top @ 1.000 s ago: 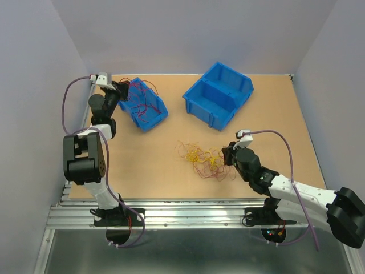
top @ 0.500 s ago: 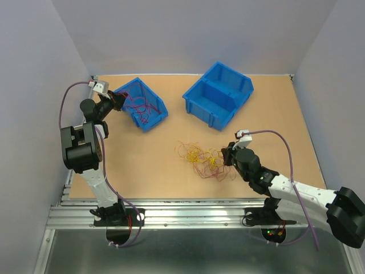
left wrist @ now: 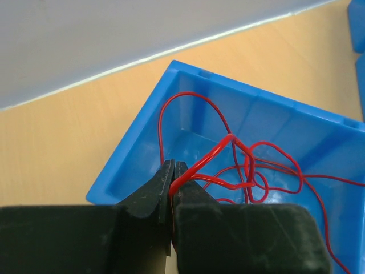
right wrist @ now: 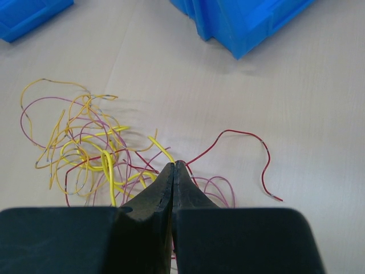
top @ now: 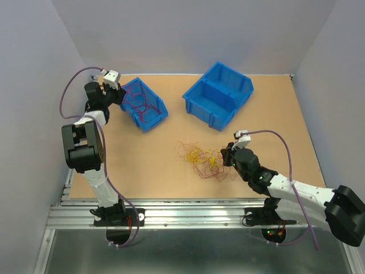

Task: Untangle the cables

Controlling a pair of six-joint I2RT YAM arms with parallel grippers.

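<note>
at 10 o'clock on the table (top: pixel 142 165): left gripper (top: pixel 116 93) (left wrist: pixel 173 169), just beside the 9 o'clock rim of the small blue bin (top: pixel 157 118) (left wrist: pixel 128 165). tips almost closed, pinching one red cable (left wrist: pixel 205 160) right at the points. arches up from the pinch, then drops into the bin among more red cables (top: pixel 142 104) looped on its floor. at 12 to 1 o'clock: two-compartment blue bin (top: pixel 212 119) (right wrist: pixel 245 23), well apart from the small one. near table centre, a little toward 5 o'clock: tangle of cables (top: pixel 201 158) (right wrist: pixel 94 151), yellow, red and purplish loops lying flat on the wood. right gripper (top: pixel 227 155) (right wrist: pixel 173 167) at the tangle's 3 o'clock edge, tips pressed fully together, low over the strands. cannot tell whether any strand sits caught between them. one loose red strand (right wrist: pixel 245 135) curling away from the tips toward 3 o'clock, resting on bare table.
</note>
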